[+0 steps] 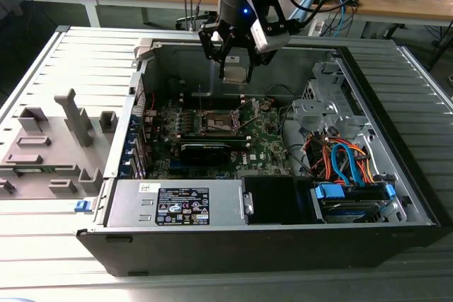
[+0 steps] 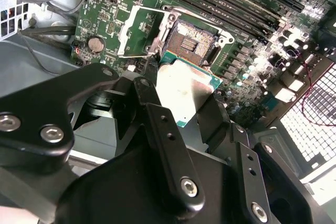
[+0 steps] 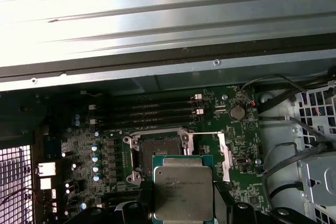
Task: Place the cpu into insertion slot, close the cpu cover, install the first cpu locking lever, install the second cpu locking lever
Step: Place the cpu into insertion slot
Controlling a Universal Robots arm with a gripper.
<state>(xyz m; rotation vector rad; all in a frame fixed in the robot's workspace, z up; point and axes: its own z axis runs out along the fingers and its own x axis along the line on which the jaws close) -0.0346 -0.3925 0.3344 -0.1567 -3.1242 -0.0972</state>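
My pincer (image 1: 236,70) is about half open on the cpu (image 1: 236,74), its black fingers (image 2: 157,119) pressing against two opposite edges of the chip. The cpu is a small flat square with a dull silver-grey metal top and a thin green border showing around the lid; in the first wrist view its top carries fine print that I leave unread. It hangs between my fingertips, lifted clear of the green motherboard (image 1: 269,139) inside the open computer case (image 1: 396,175). The insertion slot (image 3: 160,153), a dark square socket with a metal rim, lies below and just ahead of the chip, apart from it and with nothing seated in it. The cpu cover (image 3: 227,156), a thin silver frame, stands swung open beside the slot.
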